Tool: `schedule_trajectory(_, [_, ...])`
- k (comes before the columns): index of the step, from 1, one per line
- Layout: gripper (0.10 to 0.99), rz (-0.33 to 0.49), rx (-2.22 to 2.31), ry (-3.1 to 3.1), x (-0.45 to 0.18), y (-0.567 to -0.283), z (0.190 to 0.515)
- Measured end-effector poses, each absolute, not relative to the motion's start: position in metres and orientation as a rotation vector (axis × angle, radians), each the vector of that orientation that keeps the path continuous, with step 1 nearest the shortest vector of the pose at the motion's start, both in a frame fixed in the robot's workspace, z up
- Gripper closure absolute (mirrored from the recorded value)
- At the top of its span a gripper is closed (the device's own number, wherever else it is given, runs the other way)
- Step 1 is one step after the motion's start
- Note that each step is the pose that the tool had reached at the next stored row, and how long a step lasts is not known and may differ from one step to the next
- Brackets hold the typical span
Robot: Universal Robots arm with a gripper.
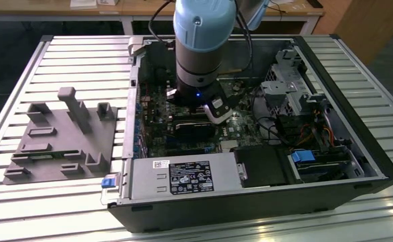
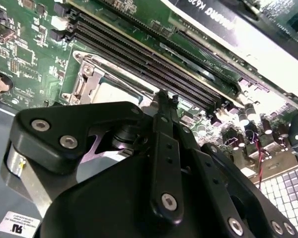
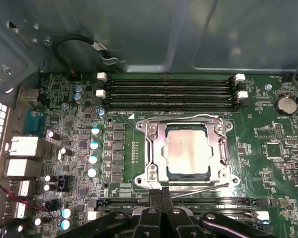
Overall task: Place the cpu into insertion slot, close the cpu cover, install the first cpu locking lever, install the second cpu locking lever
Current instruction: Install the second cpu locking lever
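Beyond closed fingertips of gripper (image 3: 161,191), first wrist view: cpu (image 3: 187,151) seated in insertion slot (image 3: 208,172), cpu cover (image 3: 159,148) down flat around it; jaws pinched together, holding nothing, at socket's near edge

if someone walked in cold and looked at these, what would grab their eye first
Probably the pale blue robot arm plunging straight down into the open computer case on the slatted table in the exterior view. Next, in the first wrist view, the silver-grey cpu seated in the insertion slot with the cpu cover closed flat around it, on the green motherboard. The gripper sits at the socket's edge, fingers together.
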State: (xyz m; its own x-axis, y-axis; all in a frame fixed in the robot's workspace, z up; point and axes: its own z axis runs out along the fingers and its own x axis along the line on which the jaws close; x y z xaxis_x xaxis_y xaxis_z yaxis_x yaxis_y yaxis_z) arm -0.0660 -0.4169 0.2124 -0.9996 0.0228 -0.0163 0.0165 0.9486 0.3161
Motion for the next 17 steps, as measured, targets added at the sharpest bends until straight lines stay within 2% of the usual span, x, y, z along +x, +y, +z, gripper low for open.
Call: schedule_trajectory(17, [0.980, 0.559, 0.032, 3.072, -0.077, -0.418, 0.197])
